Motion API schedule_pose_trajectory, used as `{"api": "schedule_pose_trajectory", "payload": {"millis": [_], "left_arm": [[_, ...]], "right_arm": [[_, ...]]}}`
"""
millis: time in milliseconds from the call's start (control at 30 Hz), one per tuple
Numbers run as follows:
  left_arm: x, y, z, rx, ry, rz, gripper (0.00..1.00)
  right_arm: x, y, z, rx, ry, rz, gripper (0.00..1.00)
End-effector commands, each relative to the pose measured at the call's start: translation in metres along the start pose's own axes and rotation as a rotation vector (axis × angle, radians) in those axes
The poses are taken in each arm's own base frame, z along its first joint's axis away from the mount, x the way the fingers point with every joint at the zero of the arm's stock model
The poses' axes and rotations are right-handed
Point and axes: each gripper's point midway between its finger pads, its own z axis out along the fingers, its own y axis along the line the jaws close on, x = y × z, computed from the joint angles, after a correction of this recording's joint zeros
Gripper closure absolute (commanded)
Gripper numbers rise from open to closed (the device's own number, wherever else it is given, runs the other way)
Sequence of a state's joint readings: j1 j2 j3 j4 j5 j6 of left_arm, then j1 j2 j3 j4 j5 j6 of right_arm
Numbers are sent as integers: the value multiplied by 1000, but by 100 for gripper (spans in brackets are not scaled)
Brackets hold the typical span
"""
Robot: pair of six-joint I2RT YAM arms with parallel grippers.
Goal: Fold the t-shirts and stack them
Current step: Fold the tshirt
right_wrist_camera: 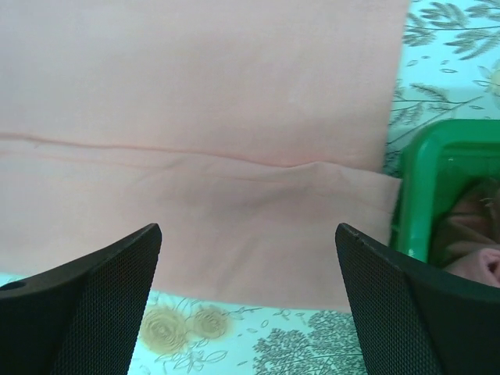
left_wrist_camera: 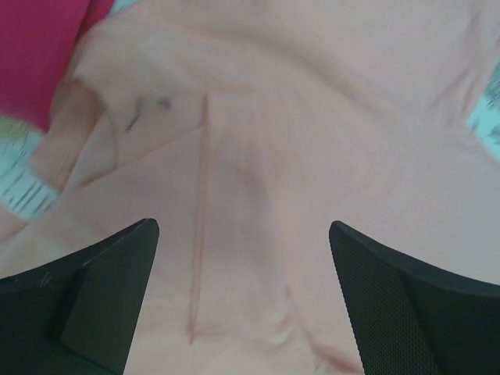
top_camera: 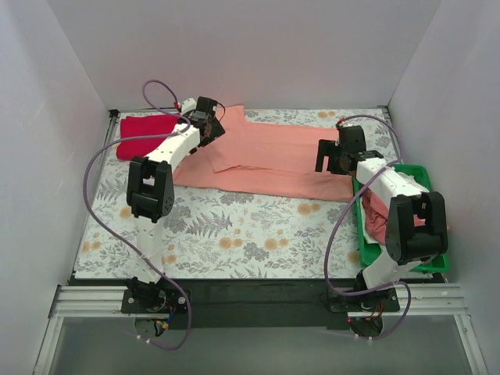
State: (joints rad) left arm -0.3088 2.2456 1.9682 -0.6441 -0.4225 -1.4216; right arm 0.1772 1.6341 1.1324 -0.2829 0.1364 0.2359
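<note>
A salmon-pink t-shirt (top_camera: 266, 156) lies spread across the back of the table, partly folded lengthwise. It fills the left wrist view (left_wrist_camera: 297, 156) and the upper part of the right wrist view (right_wrist_camera: 203, 156). A folded red t-shirt (top_camera: 144, 129) lies at the back left, and shows in the left wrist view (left_wrist_camera: 35, 55). My left gripper (top_camera: 209, 125) is open and empty over the pink shirt's left end (left_wrist_camera: 244, 234). My right gripper (top_camera: 334, 160) is open and empty above the shirt's right, near edge (right_wrist_camera: 248, 234).
A green basket (top_camera: 426, 262) with more pink clothing inside stands at the right edge; its rim shows in the right wrist view (right_wrist_camera: 422, 187). The floral tablecloth (top_camera: 234, 234) covers the table. White walls enclose the back and both sides.
</note>
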Motion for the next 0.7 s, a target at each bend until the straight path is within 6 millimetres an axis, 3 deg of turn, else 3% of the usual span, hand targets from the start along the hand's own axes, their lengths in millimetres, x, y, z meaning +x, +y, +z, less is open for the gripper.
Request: {"api": "schedule_pose_trajectory", "payload": {"millis": [0, 33, 67, 100, 433, 533, 667], "left_arm": [[-1, 24, -45, 13, 23, -51, 9], [-6, 21, -55, 55, -2, -78, 9], [3, 24, -55, 67, 21, -79, 9], [21, 36, -49, 52, 49, -71, 9], [79, 80, -15, -52, 213, -106, 7], [90, 95, -17, -100, 235, -110, 7], [111, 124, -30, -161, 267, -105, 7]], "right_arm": [[2, 32, -20, -159, -33, -52, 2], [7, 42, -23, -212, -22, -61, 2], [11, 46, -21, -227, -17, -66, 2], [17, 46, -19, -230, 1, -69, 2], [41, 58, 16, -258, 95, -129, 2], [58, 55, 26, -249, 143, -122, 2], [85, 48, 24, -233, 188, -113, 2]]}}
